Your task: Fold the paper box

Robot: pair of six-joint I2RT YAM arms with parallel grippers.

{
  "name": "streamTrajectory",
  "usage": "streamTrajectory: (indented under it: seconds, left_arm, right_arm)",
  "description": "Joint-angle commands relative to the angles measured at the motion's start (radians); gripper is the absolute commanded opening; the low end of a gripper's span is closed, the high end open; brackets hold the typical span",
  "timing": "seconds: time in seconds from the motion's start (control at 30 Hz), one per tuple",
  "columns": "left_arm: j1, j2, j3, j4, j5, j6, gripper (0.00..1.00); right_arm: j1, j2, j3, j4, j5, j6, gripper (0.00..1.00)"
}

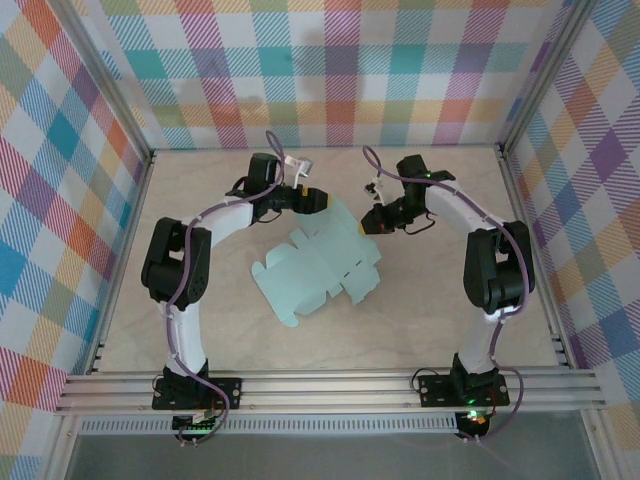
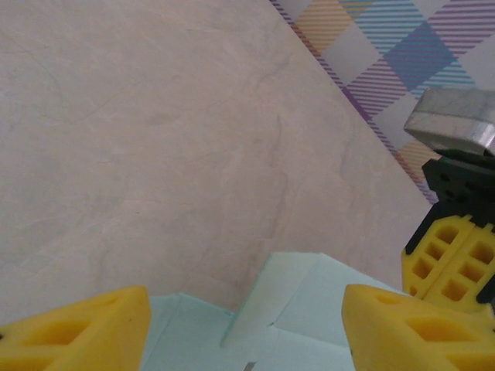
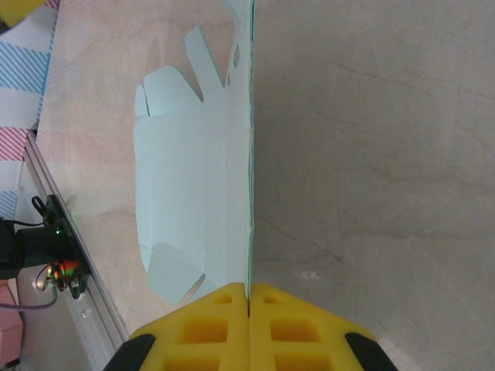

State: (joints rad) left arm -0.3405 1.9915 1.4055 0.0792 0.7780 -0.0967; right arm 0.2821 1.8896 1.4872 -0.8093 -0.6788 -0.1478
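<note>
Item: pale mint-teal, flat die-cut card paper box, unfolded, lying on the pale wood-grain table between the two arms.

Detail: The right gripper has its yellow fingers pressed together, clamped on the sheet's far right edge, where a panel appears raised off the table. The left gripper has its yellow fingers apart, straddling a flap at the far edge without pinching it. Risks, as judged: thin card may crease off its score line or tear at the pinch if the arms pull apart; an off-centre closure could miss or crush the flap; the sheet may slide. Contents: no walls are formed, so the box encloses nothing.
</note>
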Motion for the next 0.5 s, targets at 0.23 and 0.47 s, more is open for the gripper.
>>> streamTrajectory:
  seconds: [0.23,0.47]
  left_arm:
    - [-0.015,0.043,0.054,0.003,0.133,0.039,0.27]
    - [-0.026,0.046,0.058,-0.05,0.16,0.107,0.15]
  right_arm:
    - [0.003,0.004,0.024,-0.05,-0.081,-0.035,0.0]
    - [0.002,0.009,0.026,-0.051,-0.077,-0.034,0.0]
